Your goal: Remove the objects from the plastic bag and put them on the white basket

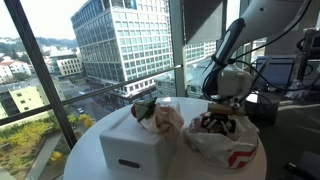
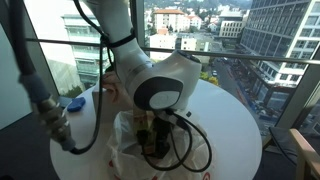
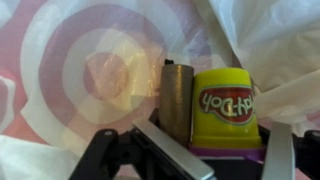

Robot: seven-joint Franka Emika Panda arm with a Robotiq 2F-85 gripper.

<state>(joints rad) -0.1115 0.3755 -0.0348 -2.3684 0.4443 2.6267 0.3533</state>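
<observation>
My gripper (image 3: pixel 208 135) partly closed, pinching a tub. Yellow Play-Doh tub with purple rim (image 3: pixel 228 100) dead ahead in wrist view, between my fingers, purple end nearest me. Long axis runs away from me, up picture. Tub lies inside thin white plastic bag with red rings (image 3: pixel 90 70). Brown cylinder (image 3: pixel 177 92) parallel to tub, touching its side, by one finger. Judgement: closed on tub and cylinder together. White box-shaped basket (image 1: pixel 128 150) just beside bag.
</observation>
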